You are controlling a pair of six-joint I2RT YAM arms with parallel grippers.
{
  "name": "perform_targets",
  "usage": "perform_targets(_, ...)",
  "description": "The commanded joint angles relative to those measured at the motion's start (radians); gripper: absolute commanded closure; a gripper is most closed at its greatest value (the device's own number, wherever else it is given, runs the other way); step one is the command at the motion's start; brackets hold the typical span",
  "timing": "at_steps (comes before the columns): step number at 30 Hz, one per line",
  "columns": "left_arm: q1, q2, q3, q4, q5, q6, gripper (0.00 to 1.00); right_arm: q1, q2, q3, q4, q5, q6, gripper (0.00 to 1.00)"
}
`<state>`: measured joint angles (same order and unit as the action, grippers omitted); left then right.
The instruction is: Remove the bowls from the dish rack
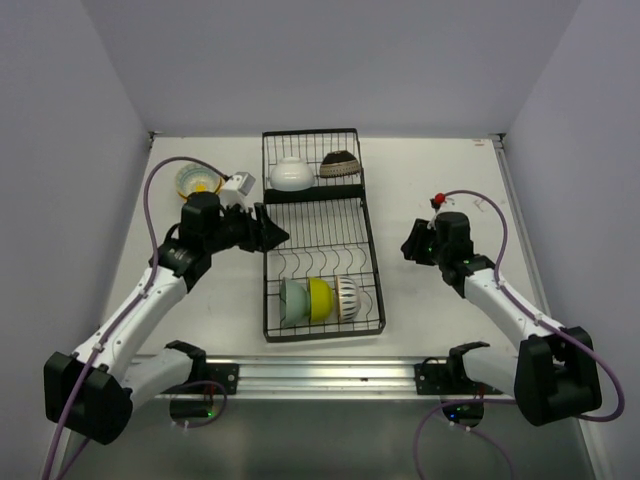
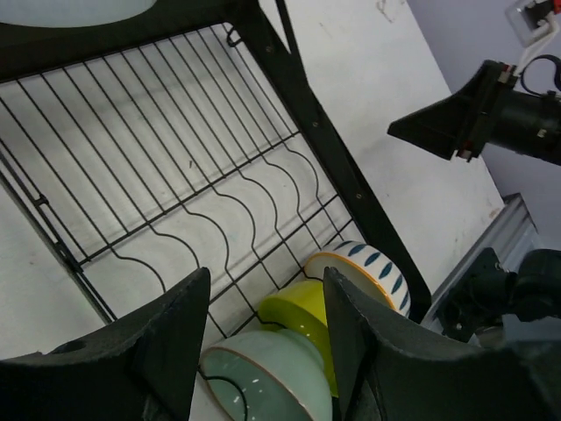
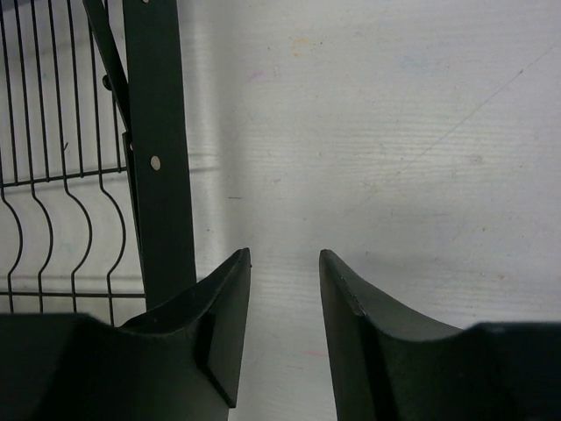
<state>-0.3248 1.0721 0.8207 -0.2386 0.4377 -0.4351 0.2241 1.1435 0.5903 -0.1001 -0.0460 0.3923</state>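
"White tabletop (image 1: 440,190), pale walls all round, and the dish rack (image 1: 312,235) lying down the middle, from the far edge toward the near one. What's left in it?"

"Five bowls that I can count. At the near end three stand on edge between the curved wires, packed side by side: a pale green bowl (image 1: 293,301), a yellow-green bowl (image 1: 319,299) and a striped bowl (image 1: 347,297) with an orange rim. In the small far section a white bowl (image 1: 291,173) and a dark patterned bowl (image 1: 340,163) sit next to each other."

"And the others?"

"Over by the far left corner there's a stack of bowls (image 1: 195,181), well apart from the rack. How many are in it, I can't tell."

"Why is the left arm over the rack?"

"My guess is that it's lining up on the near trio. The left gripper (image 1: 275,237) hangs above the rack's left rail, jaws partly open and holding nothing, and its wrist view has those three bowls right between the fingers."

"The right one?"

"The right gripper (image 1: 408,245) hovers over bare table just off the rack's right rail, jaws parted a little, nothing between them. It's likely parked clear of the left arm's reach."
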Motion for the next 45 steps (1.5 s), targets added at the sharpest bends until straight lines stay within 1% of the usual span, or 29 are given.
perform_targets(1, -0.020, -0.049, -0.044, 0.045, 0.047, -0.050, 0.42, 0.004, 0.002, 0.006, 0.027, -0.008, -0.010, 0.60)
perform_targets(3, -0.022, -0.058, -0.087, 0.019, 0.027, -0.038, 0.42, 0.004, 0.001, 0.006, 0.027, 0.001, -0.009, 0.60)
perform_targets(4, -0.022, -0.066, -0.106, 0.010, 0.021, -0.039, 0.42, 0.004, -0.001, 0.006, 0.023, 0.008, -0.009, 0.57)
perform_targets(5, -0.022, -0.069, -0.142, 0.009, 0.045, -0.051, 0.42, 0.004, -0.002, 0.006, 0.022, 0.011, -0.009, 0.57)
perform_targets(7, -0.025, -0.092, -0.175, 0.031, 0.076, -0.066, 0.42, 0.004, -0.007, 0.003, 0.025, 0.015, -0.010, 0.66)
perform_targets(8, -0.028, -0.103, -0.202, 0.032, 0.082, -0.082, 0.42, 0.004, -0.008, 0.002, 0.026, 0.015, -0.012, 0.77)
perform_targets(10, -0.034, -0.133, -0.216, 0.022, 0.091, -0.086, 0.42, 0.004, -0.007, 0.000, 0.030, 0.017, -0.012, 0.85)
perform_targets(11, -0.036, -0.142, -0.219, 0.012, 0.101, -0.088, 0.42, 0.004, -0.005, 0.000, 0.030, 0.017, -0.013, 0.96)
perform_targets(12, -0.036, -0.159, -0.225, 0.004, 0.105, -0.090, 0.42, 0.004, -0.004, 0.002, 0.030, 0.015, -0.013, 1.00)
perform_targets(18, -0.045, -0.227, -0.272, 0.007, 0.148, -0.139, 0.42, 0.004, 0.007, 0.002, 0.030, 0.012, -0.013, 1.00)
perform_targets(28, -0.063, -0.259, -0.334, -0.015, 0.179, -0.171, 0.41, 0.004, 0.013, 0.002, 0.028, 0.020, -0.012, 1.00)
perform_targets(30, -0.071, -0.290, -0.379, 0.033, 0.209, -0.221, 0.41, 0.004, 0.015, 0.002, 0.030, 0.021, -0.012, 1.00)
perform_targets(36, -0.082, -0.290, -0.446, 0.130, 0.248, -0.283, 0.41, 0.006, 0.021, 0.002, 0.030, 0.017, -0.012, 1.00)
perform_targets(45, -0.144, -0.268, -0.466, 0.211, 0.211, -0.341, 0.42, 0.004, 0.025, 0.003, 0.030, 0.017, -0.012, 1.00)
